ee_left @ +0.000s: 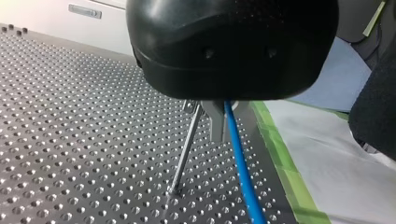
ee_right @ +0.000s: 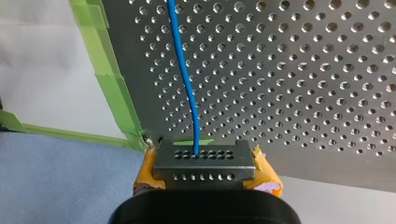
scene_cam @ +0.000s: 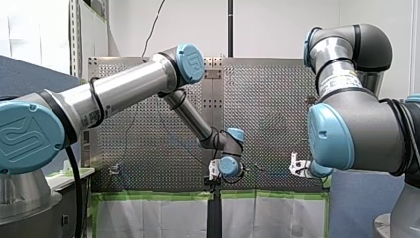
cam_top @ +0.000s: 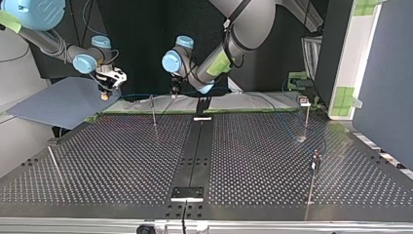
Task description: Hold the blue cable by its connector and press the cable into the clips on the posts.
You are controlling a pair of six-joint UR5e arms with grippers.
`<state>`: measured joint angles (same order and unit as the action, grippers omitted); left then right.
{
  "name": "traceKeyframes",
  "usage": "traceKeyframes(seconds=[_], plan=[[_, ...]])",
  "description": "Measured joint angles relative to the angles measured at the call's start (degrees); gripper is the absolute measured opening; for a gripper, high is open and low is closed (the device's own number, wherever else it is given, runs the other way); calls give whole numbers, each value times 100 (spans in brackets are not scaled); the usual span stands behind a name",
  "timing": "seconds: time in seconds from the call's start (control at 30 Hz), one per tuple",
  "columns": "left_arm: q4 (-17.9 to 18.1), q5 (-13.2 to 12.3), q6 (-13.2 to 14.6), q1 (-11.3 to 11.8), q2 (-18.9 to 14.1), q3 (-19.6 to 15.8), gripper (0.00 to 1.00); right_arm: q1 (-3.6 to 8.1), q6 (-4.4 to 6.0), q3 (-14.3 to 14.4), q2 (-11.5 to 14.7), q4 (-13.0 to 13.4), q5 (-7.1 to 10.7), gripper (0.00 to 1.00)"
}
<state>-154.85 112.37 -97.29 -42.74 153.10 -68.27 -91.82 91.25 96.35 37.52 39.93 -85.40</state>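
Observation:
The thin blue cable (ee_right: pixel 184 70) enters the grey perforated connector (ee_right: pixel 204 158), which sits between the yellow pads (ee_right: pixel 145 173) of my right gripper (ee_right: pixel 204 171), shut on it. In the top view my right gripper (cam_top: pixel 108 85) hangs above the far left edge of the table. From there the cable (cam_top: pixel 139 94) runs level to my left gripper (cam_top: pixel 174 90). In the left wrist view my black left gripper (ee_left: pixel 222 122) is shut on the cable (ee_left: pixel 240 161), just beside a thin metal post (ee_left: pixel 186 147). That post (cam_top: pixel 153 111) stands between the two grippers.
More posts stand at the top view's right (cam_top: pixel 306 116), front right (cam_top: pixel 313 175) and front left (cam_top: pixel 54 163). A black rail (cam_top: pixel 195 146) runs down the table's middle. Slack cable (cam_top: pixel 319 136) loops near the right posts. Green tape (ee_right: pixel 116 88) borders the plate's edge.

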Motion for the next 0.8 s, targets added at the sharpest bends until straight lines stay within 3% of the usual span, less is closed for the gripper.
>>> traceKeyframes(seconds=[0.23, 0.47, 0.8], plan=[[236, -15, -99, 35, 7, 0, 0, 21, 119, -2, 5, 39, 25, 0], [422, -131, -178, 116, 145, 53, 0, 21, 162, 1, 6, 118, 38, 0], [342, -265, -324, 313, 487, 568, 0, -5, 230, -5, -4, 376, 58, 0]])
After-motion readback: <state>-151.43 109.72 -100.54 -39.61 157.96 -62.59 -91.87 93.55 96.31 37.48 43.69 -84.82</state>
